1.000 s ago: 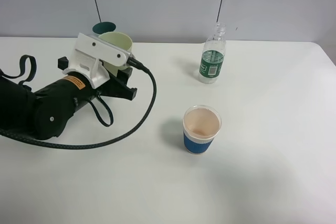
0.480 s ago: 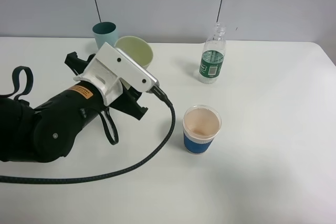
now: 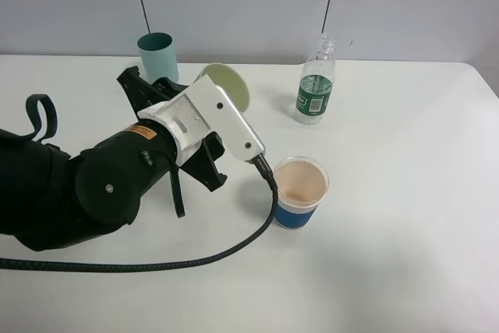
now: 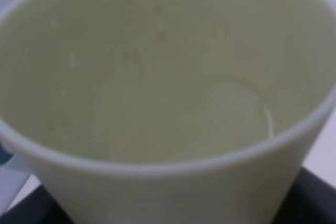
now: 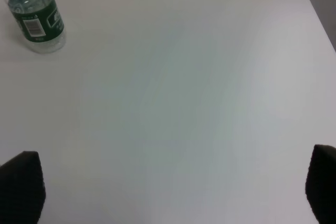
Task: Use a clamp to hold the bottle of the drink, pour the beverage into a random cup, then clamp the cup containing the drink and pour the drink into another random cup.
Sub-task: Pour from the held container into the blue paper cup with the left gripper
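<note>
My left gripper point(image 3: 212, 99) is shut on a pale green cup point(image 3: 228, 86) and holds it above the table, tilted on its side with its mouth turned toward the camera. The cup fills the left wrist view point(image 4: 168, 93); its inside looks nearly dry. A blue paper cup point(image 3: 299, 191) stands upright to the lower right of the held cup. A clear bottle with a green label point(image 3: 316, 83) stands uncapped at the back; it also shows in the right wrist view point(image 5: 35, 19). My right gripper point(image 5: 170, 187) is open and empty, and is out of the exterior high view.
A teal cup point(image 3: 157, 54) stands at the back left, behind my left arm. A black cable point(image 3: 234, 247) loops from the wrist across the table in front of the blue cup. The white table's point(image 3: 405, 271) back edge is near the bottle.
My left arm has carried the pale green cup right and forward toward the blue cup and tilted it over. The teal cup behind it has come into view.
</note>
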Robot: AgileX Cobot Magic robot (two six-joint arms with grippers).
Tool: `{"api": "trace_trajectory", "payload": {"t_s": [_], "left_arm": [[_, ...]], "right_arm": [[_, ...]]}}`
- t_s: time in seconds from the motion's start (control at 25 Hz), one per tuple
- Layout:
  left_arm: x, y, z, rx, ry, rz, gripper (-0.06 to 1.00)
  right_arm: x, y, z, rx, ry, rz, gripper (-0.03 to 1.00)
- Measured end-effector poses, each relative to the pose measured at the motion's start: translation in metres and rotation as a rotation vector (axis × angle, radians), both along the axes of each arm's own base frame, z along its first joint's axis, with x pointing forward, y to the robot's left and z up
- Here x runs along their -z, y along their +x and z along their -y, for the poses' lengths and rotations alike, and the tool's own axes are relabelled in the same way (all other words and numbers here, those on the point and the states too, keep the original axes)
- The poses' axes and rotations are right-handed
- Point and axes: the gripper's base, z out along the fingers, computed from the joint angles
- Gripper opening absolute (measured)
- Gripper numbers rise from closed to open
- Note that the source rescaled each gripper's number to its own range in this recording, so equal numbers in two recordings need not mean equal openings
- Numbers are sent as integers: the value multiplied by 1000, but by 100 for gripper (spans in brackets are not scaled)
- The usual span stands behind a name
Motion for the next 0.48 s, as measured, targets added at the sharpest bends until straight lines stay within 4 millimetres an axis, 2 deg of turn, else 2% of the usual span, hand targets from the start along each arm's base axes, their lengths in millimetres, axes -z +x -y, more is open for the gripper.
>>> {"api": "trace_trajectory", "payload": {"t_s": [0.48], "left_arm": [[-9, -10, 23, 88, 151, -18, 5]], "right_arm": [[0, 0, 0, 0, 0, 0, 100]]}}
